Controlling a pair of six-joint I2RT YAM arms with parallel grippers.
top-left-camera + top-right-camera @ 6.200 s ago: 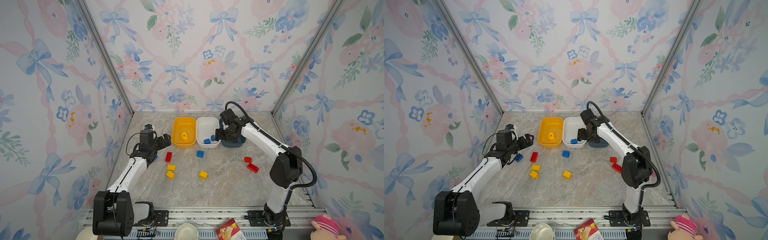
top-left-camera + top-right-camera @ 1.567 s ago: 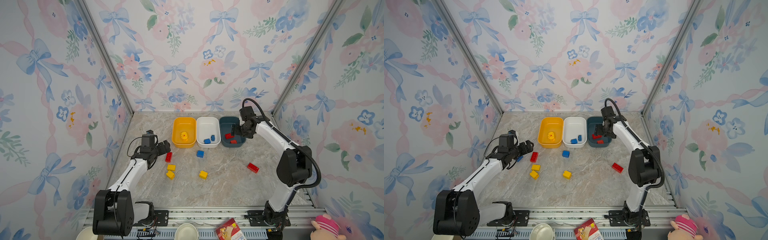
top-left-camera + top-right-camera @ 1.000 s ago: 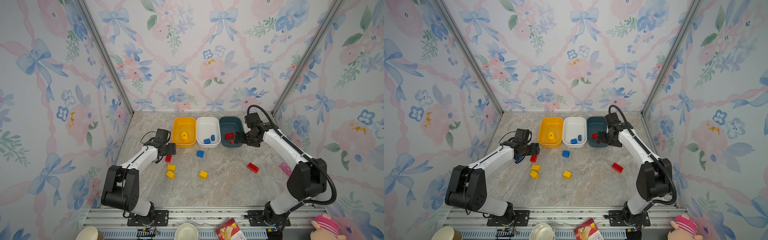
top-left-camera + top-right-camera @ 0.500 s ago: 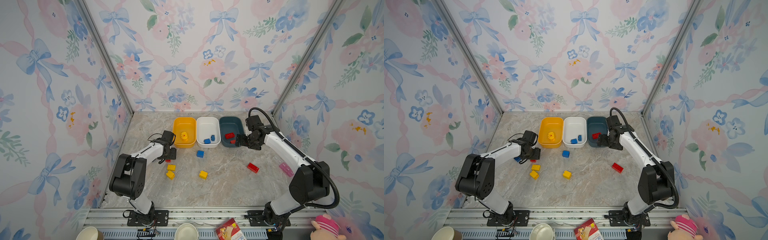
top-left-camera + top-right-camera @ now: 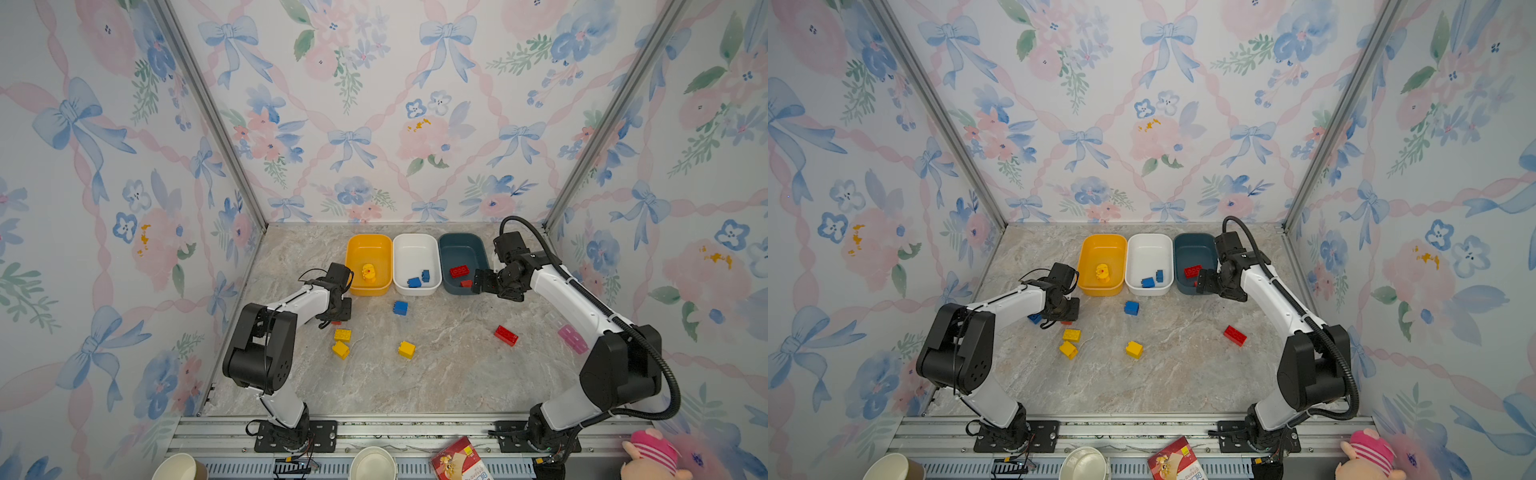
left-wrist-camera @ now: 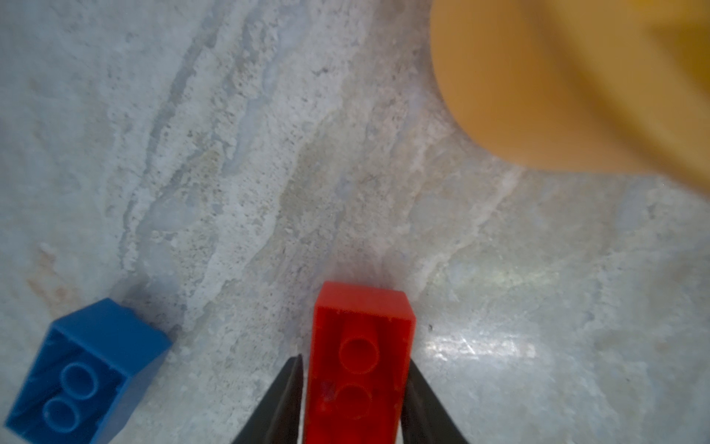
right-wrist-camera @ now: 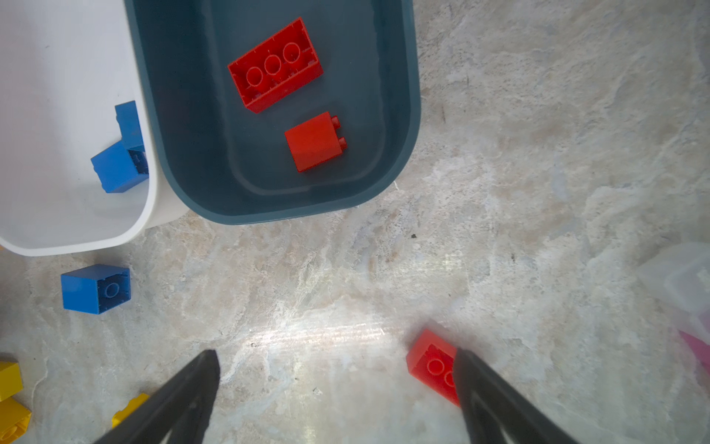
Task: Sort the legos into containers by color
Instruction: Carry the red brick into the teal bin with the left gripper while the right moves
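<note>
My left gripper [image 6: 355, 361] is closing on a red lego [image 6: 361, 326] that rests on the table just in front of the yellow tub [image 5: 369, 245]. A blue lego [image 6: 84, 369] lies beside it. My right gripper [image 7: 334, 353] hangs open and empty over the table before the teal tub [image 7: 399, 115], which holds two red legos [image 7: 274, 65]. The white tub [image 5: 415, 243] holds two blue legos [image 5: 414, 282]. One yellow lego [image 5: 368, 273] sits in the yellow tub. Loose on the table are a blue lego [image 5: 400, 308], three yellow legos [image 5: 342, 335] and a red lego [image 5: 505, 335].
A pale pink translucent piece [image 5: 572, 338] lies by the right wall. Paper cups [image 5: 372, 465], a snack packet [image 5: 457, 461] and a plush toy [image 5: 648, 457] sit beyond the front rail. Flowered walls close in the left, back and right sides.
My left gripper came down to the red lego and began to close on it. My right gripper moved to the right, still open.
</note>
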